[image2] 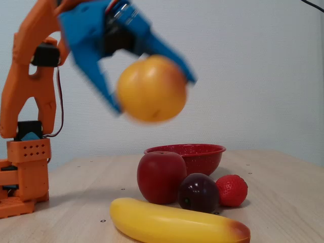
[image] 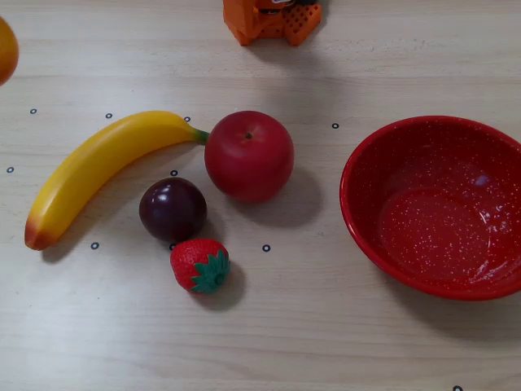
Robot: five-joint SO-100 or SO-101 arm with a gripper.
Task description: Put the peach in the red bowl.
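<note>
Wooden table (image: 342, 326): banana (image: 98, 167), apple (image: 248, 155), plum (image: 172, 208), strawberry (image: 200, 265), red bowl (image: 366, 159).

peach (image: 4, 49) cut by overhead view's left edge – red bowl (image: 431, 204) by its right

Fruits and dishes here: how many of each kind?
Banana: 1
Red apple: 1
Plum: 1
Strawberry: 1
Peach, held up in the jaws: 1
Red bowl, empty: 1
Total: 6

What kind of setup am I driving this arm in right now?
Probably a tabletop test bench, not a kitchen: pale wood table marked with small dots, toy fruit like the banana beside the red bowl, plain wall behind.
</note>
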